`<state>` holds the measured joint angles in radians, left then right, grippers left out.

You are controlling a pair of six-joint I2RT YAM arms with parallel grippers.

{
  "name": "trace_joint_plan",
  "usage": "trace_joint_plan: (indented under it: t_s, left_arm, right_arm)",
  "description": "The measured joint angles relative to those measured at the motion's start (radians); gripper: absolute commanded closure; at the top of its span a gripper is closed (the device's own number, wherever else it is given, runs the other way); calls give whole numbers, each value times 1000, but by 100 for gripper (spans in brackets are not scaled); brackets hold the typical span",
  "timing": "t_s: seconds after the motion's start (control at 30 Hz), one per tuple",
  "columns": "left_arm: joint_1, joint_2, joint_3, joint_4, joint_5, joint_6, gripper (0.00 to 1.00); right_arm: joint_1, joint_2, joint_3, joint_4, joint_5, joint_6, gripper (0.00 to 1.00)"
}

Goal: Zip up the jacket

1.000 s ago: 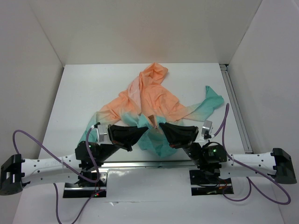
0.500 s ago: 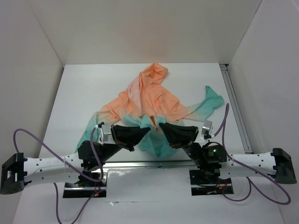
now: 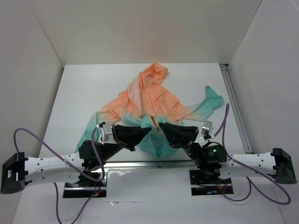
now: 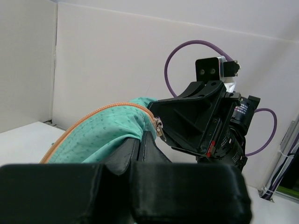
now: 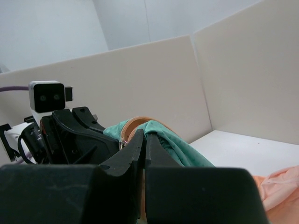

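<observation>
The jacket (image 3: 152, 98) lies crumpled mid-table, peach-orange at the hood and shoulders, teal at the hem and at one sleeve flung right. Both grippers meet at the near hem and hold it lifted. My left gripper (image 3: 148, 131) is shut on a fold of teal fabric (image 4: 100, 137) edged with orange zipper tape (image 4: 84, 120). A small metal zipper pull (image 4: 159, 127) hangs just past its fingertips (image 4: 149, 140). My right gripper (image 3: 161, 126) is shut on the facing teal edge (image 5: 180, 142), where the orange zipper tape (image 5: 140, 121) curves over its tips.
White walls close in the table on the left, back and right. A metal rail (image 3: 236, 107) runs along the table's right side. Purple cables (image 3: 28, 140) loop from both arms near the front edge.
My left arm has shifted a little to the right, closer to the right gripper. The hem between them has bunched slightly. Both grips are unchanged.
</observation>
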<state>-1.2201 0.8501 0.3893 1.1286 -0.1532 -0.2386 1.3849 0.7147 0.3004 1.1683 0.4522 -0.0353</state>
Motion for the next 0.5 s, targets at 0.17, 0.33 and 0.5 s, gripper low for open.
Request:
trace_joint_plan:
  t_s: [0.17, 0.33, 0.5]
  left_arm:
    - [0, 0, 12, -25, 2, 0, 100]
    - [0, -1, 37, -72, 10, -1, 100]
    - [0, -5, 45, -112, 16, -1, 100]
  right_arm:
    - [0, 0, 0, 0, 1, -8, 100]
    - [0, 0, 0, 0, 4, -11, 100]
    - [0, 0, 0, 0, 4, -11, 100]
